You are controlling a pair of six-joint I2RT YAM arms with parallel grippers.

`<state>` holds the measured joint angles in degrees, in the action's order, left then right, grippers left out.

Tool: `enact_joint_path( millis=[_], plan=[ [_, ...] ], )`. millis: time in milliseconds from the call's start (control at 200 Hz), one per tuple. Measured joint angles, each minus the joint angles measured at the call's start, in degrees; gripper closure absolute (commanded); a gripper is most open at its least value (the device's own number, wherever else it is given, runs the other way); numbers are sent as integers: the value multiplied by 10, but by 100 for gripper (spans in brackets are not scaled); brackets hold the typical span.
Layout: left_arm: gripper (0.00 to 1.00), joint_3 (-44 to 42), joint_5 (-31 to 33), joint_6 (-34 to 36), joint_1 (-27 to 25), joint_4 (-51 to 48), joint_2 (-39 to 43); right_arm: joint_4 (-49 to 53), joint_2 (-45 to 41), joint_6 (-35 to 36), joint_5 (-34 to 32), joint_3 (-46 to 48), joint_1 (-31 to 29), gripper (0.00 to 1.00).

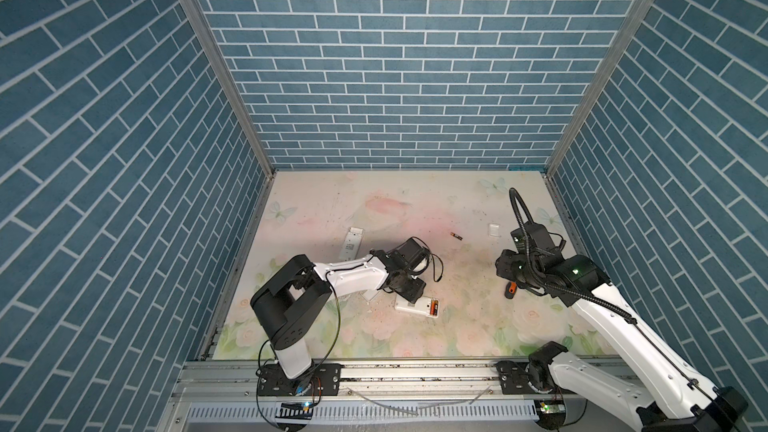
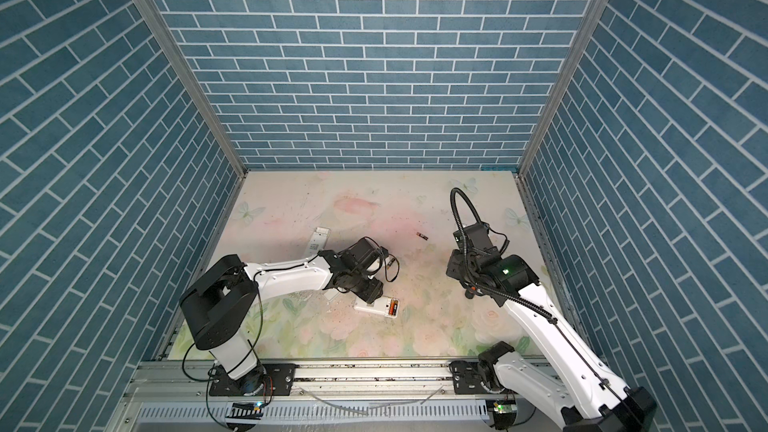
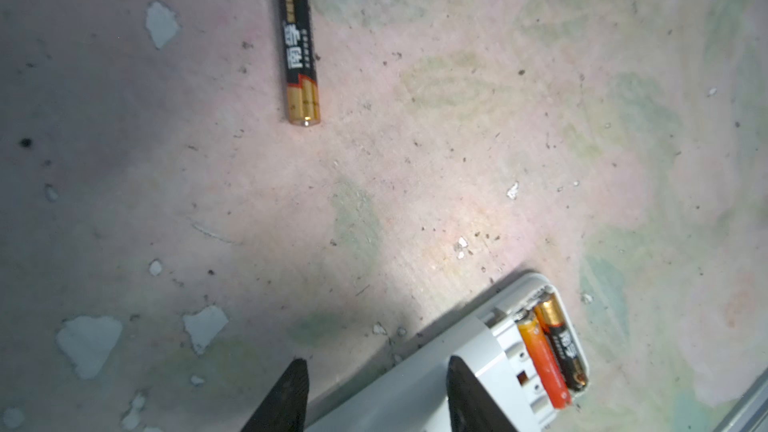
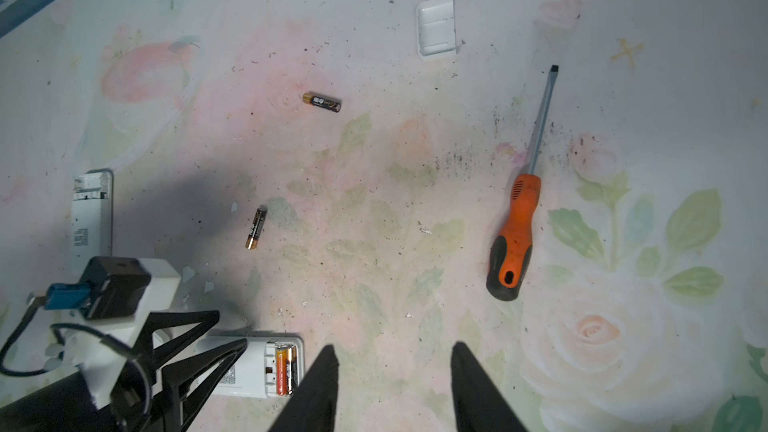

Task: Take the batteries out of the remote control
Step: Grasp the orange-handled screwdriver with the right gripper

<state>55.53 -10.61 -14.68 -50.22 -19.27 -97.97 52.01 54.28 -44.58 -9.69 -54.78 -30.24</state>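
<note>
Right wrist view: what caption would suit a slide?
Open right gripper over a floral table: two loose batteries, a screwdriver, a remote holding two cells.

Flat-blade screwdriver (image 4: pixel 517 234) down on the floral mat (image 1: pixel 374 209), R side of the cell.
Orange/black handle, grey shaft, lying flat w/ the tip aimed to the right of a small white plastic lid (image 4: pixel 436 24), near it but not touching. Lid sits hollow side up. Mat's scuffed: dark specks all over, pale peeled patches (image 3: pixel 89 342) here & there. Blue brick-pattern walls (image 1: pixel 374 56) on 3 sides, aluminium rail (image 1: pixel 415 371) across the front edge.
</note>
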Motion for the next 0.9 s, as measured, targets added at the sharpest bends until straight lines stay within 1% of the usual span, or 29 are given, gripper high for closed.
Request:
enact_joint_path(
  millis=[155,250,360,495,710,815,900],
  plan=[
    [45,-42,-10,-21,0,11,34,0,19,0,-8,0,21,50],
    [46,-66,-15,-36,0,17,53,-2,29,0,-9,0,44,50],
    [46,-89,-18,-52,0,23,73,-3,33,0,-8,0,69,47],
    [46,-111,-22,-69,0,22,97,-17,47,0,2,10,103,47],
    [44,-127,-25,-103,-1,16,159,-43,101,1,36,54,161,45],
    [42,-125,-21,-117,-1,1,202,-57,132,6,47,70,179,45],
    [40,-108,-12,-122,-1,-21,219,-67,157,11,53,82,185,44]
  ],
)
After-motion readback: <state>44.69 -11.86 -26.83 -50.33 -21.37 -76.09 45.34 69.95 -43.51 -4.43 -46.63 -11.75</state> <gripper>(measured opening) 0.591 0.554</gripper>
